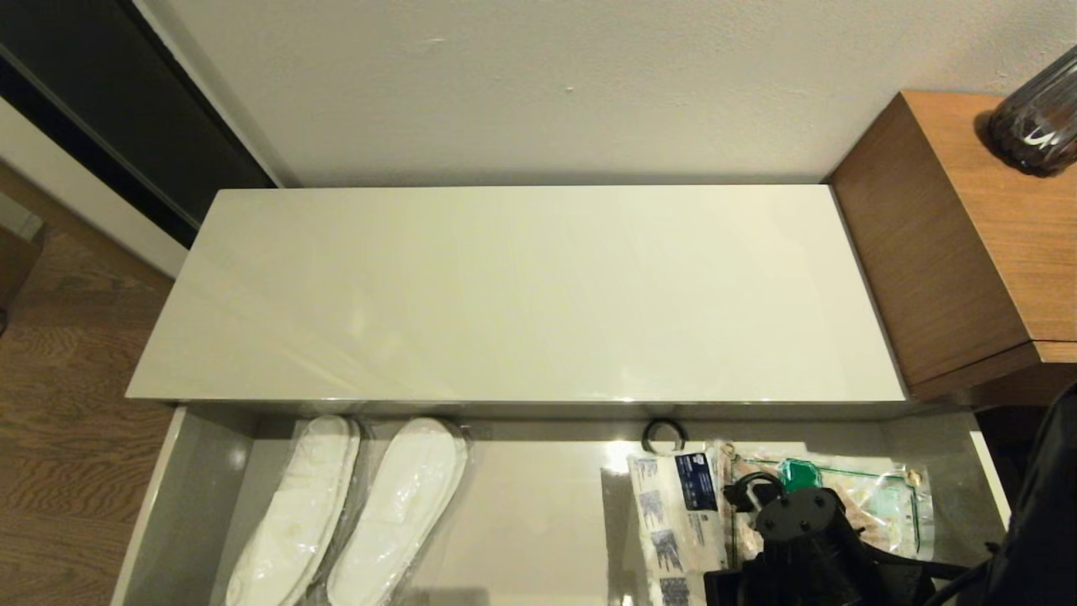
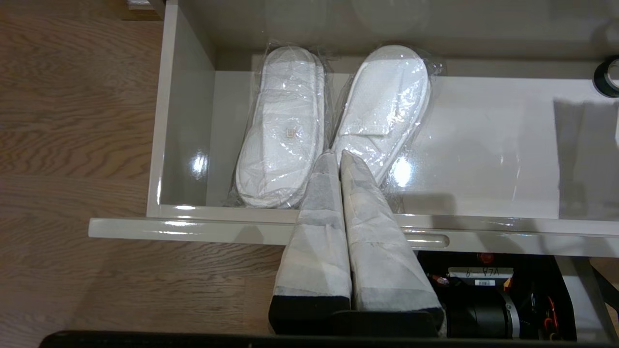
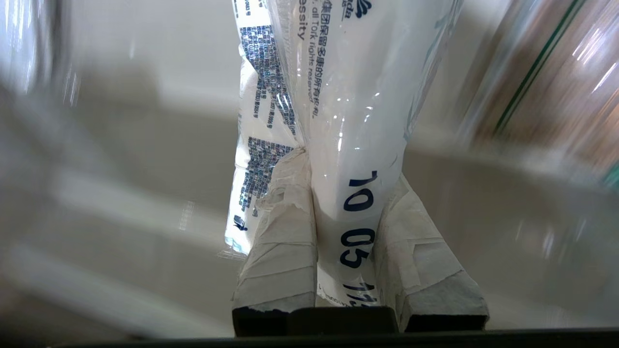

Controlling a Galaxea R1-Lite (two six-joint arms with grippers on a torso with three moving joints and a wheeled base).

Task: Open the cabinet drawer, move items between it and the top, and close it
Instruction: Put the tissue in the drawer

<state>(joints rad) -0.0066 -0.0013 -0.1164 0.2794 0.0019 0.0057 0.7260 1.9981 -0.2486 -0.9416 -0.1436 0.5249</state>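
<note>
The cabinet drawer (image 1: 193, 497) stands pulled out below the bare cream-white top (image 1: 522, 295). In its right half lie the white packet (image 1: 673, 513) with blue print and the clear packet (image 1: 875, 505) with a green label. My right gripper (image 3: 350, 169) is down in the drawer, shut on the white packet (image 3: 348, 96), which is pinched between the taped fingers. The clear packet (image 3: 546, 87) lies just beside it. My left gripper (image 2: 338, 155) is shut and holds nothing. It hovers over the drawer's front edge (image 2: 193, 227), tips above the slippers.
A pair of white slippers (image 1: 353, 513) in clear plastic fills the drawer's left half. A small black ring (image 1: 665, 435) lies at the drawer's back. A taller brown wood surface (image 1: 968, 244) with a dark glass vessel (image 1: 1039, 126) adjoins the top on the right.
</note>
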